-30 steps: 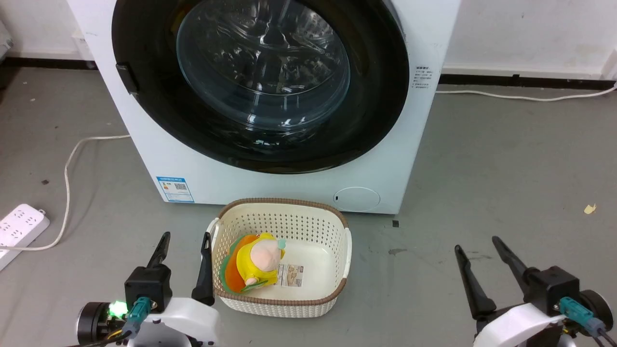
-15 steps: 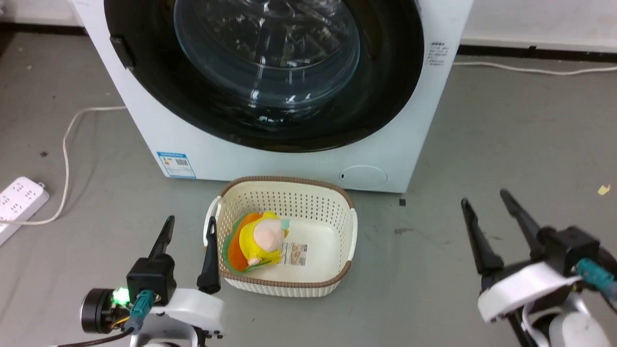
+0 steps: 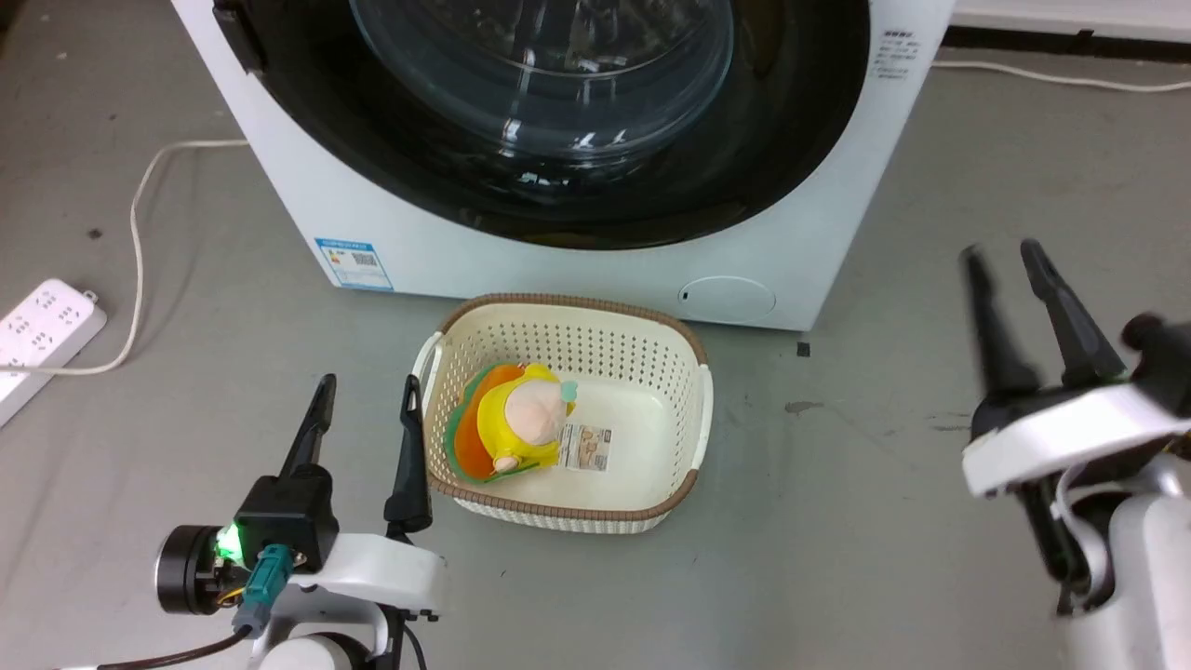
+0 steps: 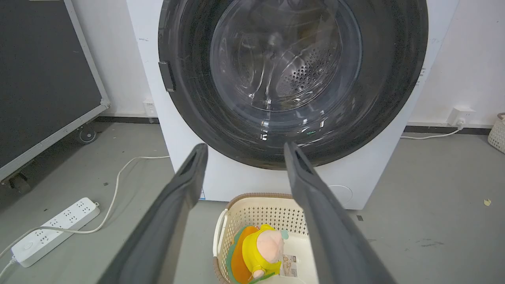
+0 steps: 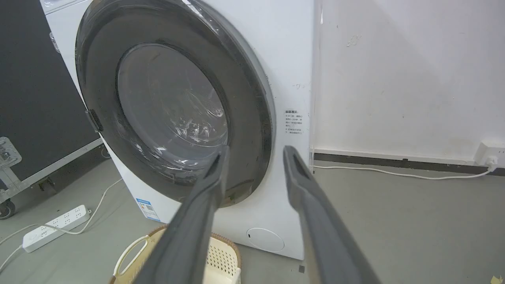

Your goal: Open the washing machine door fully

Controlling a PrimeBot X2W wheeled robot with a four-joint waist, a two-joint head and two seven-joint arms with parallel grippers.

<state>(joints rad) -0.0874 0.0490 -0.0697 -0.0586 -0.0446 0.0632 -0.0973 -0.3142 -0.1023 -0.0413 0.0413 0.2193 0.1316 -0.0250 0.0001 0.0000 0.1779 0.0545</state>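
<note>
The white washing machine [image 3: 595,279] stands straight ahead. Its round black washing machine door [image 3: 800,140] lies flush against the front, with the glass bowl in the middle. A small dark latch [image 4: 167,76] sits on the door's left rim. My left gripper [image 3: 365,395] rests low beside the basket, open and empty; in its wrist view the left gripper [image 4: 245,146] points at the door [image 4: 390,79]. My right gripper [image 3: 1003,256] hangs to the machine's right, raised and blurred, open with nothing between its fingers. The right wrist view has the right gripper [image 5: 256,150] aimed at the door's [image 5: 252,118] lower right rim, still apart from it.
A cream perforated basket [image 3: 670,344] with a yellow plush toy [image 3: 521,423] sits on the grey floor right before the machine. A white power strip [image 3: 42,326] and its cable lie at the left. A black wheeled case [image 4: 39,79] stands left of the machine, a white wall [image 5: 394,79] behind.
The head camera has moved closer and tipped down. My right gripper has risen and gone forward toward the machine, its fingers a little closer together. The left gripper has stayed put.
</note>
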